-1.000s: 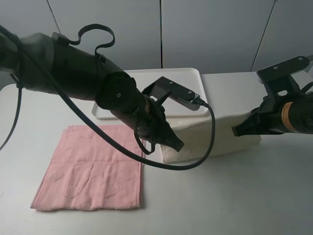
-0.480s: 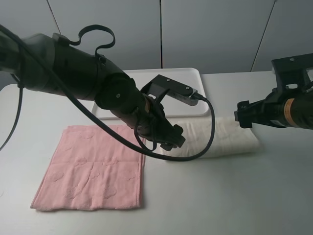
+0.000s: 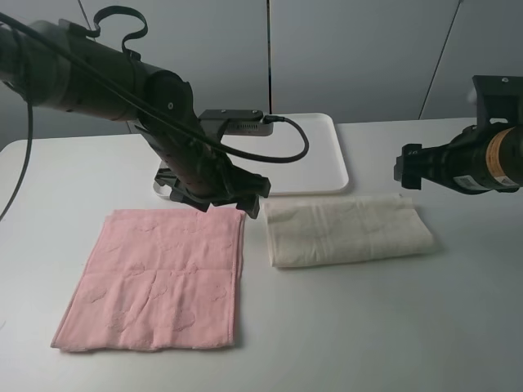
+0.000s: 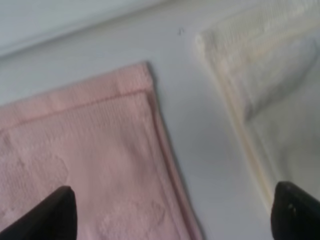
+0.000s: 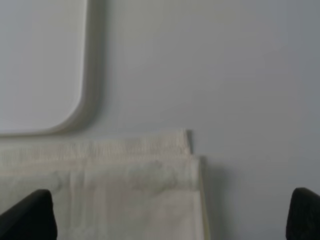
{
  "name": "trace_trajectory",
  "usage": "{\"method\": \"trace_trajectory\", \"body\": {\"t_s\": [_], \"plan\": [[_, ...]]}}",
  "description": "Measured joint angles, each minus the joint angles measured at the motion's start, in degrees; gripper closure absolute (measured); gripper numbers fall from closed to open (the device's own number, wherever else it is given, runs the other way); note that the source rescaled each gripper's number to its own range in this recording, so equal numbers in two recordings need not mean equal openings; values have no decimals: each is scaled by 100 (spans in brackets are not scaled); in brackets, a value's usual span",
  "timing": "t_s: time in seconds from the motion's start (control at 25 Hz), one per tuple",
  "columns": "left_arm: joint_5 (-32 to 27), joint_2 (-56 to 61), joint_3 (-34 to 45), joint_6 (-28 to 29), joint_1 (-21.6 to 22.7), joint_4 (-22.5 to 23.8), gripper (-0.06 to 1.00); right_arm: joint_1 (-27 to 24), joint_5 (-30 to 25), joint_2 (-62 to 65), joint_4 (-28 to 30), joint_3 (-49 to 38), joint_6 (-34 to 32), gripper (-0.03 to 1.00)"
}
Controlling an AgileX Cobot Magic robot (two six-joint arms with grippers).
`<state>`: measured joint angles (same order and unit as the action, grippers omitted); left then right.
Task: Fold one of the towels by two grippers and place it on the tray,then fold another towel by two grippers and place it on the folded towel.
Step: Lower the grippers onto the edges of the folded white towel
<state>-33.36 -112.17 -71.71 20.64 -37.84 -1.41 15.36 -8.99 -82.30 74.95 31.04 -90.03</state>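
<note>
A cream towel lies folded in a flat strip on the table, just in front of the white tray. A pink towel lies spread flat to its left. My left gripper hovers open and empty over the pink towel's far right corner. The left wrist view shows its fingertips wide apart, with the pink towel and the cream towel's edge between them. My right gripper is open and empty, above and behind the cream towel's right end. The tray's corner shows beyond it.
The tray holds nothing and stands at the back middle of the white table. A cable loops from the left arm over the tray's middle. A grey wall stands behind the table.
Both grippers have let go of the cream towel, which has dropped into a flat folded strip. The left gripper has drawn back to the left, and the right gripper has lifted up and away.
</note>
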Motion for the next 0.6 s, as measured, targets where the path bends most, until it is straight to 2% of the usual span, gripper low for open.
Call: {"method": "trace_trajectory", "body": {"t_s": [0.12, 0.28, 0.36, 0.44, 0.6], "plan": [[-277, -71, -398, -67, 9, -33, -5, 0, -150, -284, -1213, 84, 1174, -3], [-677, -347, -825, -104, 9, -33, -5, 0, -1018, -639, -3560, 476, 3584, -3], [-822, -545, -991, -108, 9, -33, -5, 0, -1487, -782, -4423, 813, 4742, -3], [-925, -718, -1122, -120, 9, -44, -5, 0, -1963, -873, -4939, 1149, 5390, -3], [-1091, -1029, -1349, -133, -1, -107, -5, -23, -2716, -1090, -5676, 1709, 6282, -3]]}}
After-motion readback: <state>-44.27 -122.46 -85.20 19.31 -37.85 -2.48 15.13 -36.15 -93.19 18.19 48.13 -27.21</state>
